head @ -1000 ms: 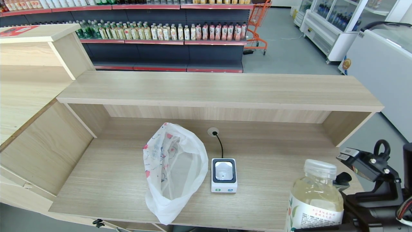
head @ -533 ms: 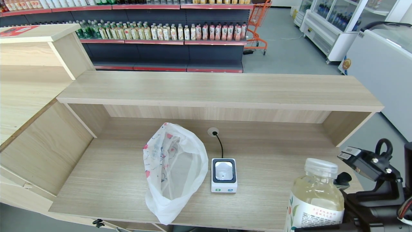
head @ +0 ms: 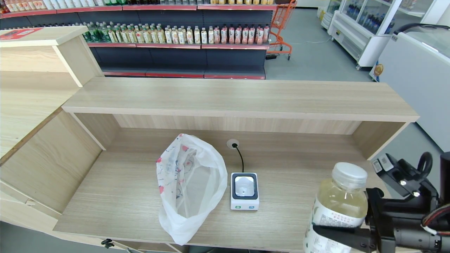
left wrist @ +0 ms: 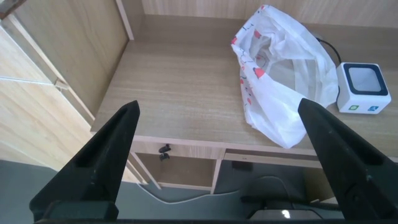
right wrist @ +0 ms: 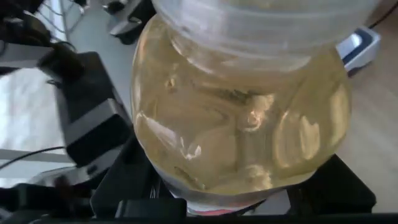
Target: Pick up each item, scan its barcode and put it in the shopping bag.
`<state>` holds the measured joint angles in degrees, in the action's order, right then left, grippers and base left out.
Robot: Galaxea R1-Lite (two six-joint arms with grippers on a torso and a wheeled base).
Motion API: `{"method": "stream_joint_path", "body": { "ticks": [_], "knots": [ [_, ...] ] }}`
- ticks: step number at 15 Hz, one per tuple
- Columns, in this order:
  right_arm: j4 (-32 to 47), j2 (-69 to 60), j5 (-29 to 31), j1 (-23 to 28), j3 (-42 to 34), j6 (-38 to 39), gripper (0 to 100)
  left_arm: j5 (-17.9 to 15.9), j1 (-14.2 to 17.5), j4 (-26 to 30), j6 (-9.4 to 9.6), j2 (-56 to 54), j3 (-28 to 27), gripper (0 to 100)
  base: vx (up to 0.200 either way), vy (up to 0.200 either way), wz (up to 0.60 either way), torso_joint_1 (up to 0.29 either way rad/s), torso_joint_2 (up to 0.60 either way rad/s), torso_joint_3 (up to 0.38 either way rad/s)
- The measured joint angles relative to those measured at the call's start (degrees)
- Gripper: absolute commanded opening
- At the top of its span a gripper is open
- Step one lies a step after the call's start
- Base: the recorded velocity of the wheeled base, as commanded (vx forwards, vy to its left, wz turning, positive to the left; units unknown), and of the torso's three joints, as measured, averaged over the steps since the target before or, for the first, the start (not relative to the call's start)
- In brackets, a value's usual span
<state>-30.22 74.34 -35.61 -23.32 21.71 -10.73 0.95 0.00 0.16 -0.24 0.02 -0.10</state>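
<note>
Rising and leaning a little leftward, the bottle (head: 339, 202) is sitting higher in the lower right of the head view than a second ago, and its cap is standing further from the frame's bottom edge. My right pincer (head: 351, 228) is carrying it, clenching it around the labelled middle with one black finger crossing its front. Meanwhile the shopping bag (head: 190, 186) is lying where it was at the centre of the counter (head: 123, 196), mouth gaping toward me, and the scanner (head: 244, 191) is staying just to its right, apart from it. From the right wrist, I am looking straight at the bottle's (right wrist: 242, 124) pale yellow drink from close by, with a corner of the scanner (right wrist: 360, 43) peeking past it. From the left wrist, my left pincer (left wrist: 217, 155) is hanging released, fingers spread wide, above the counter's near edge, looking down on the bag (left wrist: 280, 81) and the scanner (left wrist: 364, 87) from its side.
</note>
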Motion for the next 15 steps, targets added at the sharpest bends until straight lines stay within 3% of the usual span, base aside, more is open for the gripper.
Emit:
{"method": "stream_joint_path", "body": {
  "ticks": [2, 4, 7, 11, 13, 15],
  "knots": [
    [-8.27, 2.56, 5.91, 5.46, -1.01, -18.80, 0, 0.00, 0.00, -0.02, 0.00, 0.00, 0.00, 100, 0.000, 0.000, 0.00, 0.000, 0.00, 0.000],
    [-17.35, 6.53, 8.22, 9.00, -1.76, -27.06, 0, 0.00, 0.00, -0.02, 0.00, 0.00, 0.00, 100, 0.000, 0.000, 0.00, 0.000, 0.00, 0.000],
    [-27.72, 12.90, 9.23, 10.18, -1.65, -30.03, 0, 0.00, 0.00, -0.02, 0.00, 0.00, 0.00, 100, 0.000, 0.000, 0.00, 0.000, 0.00, 0.000],
    [-52.66, 24.48, 4.50, 9.72, -1.24, -30.73, 0, 0.00, 0.00, -0.02, 0.00, 0.00, 0.00, 100, 0.000, 0.000, 0.00, 0.000, 0.00, 0.000],
    [-56.74, 28.96, 0.74, 9.44, -1.13, -30.93, 0, 0.00, 0.00, -0.02, 0.00, 0.00, 0.00, 100, 0.000, 0.000, 0.00, 0.000, 0.00, 0.000],
    [-57.42, 31.37, 0.63, 9.40, -0.82, -32.18, 0, 0.00, 0.00, -0.02, 0.11, 0.00, 0.00, 100, 0.000, 0.000, 0.00, 0.000, 0.00, 0.000]
  ]
}}
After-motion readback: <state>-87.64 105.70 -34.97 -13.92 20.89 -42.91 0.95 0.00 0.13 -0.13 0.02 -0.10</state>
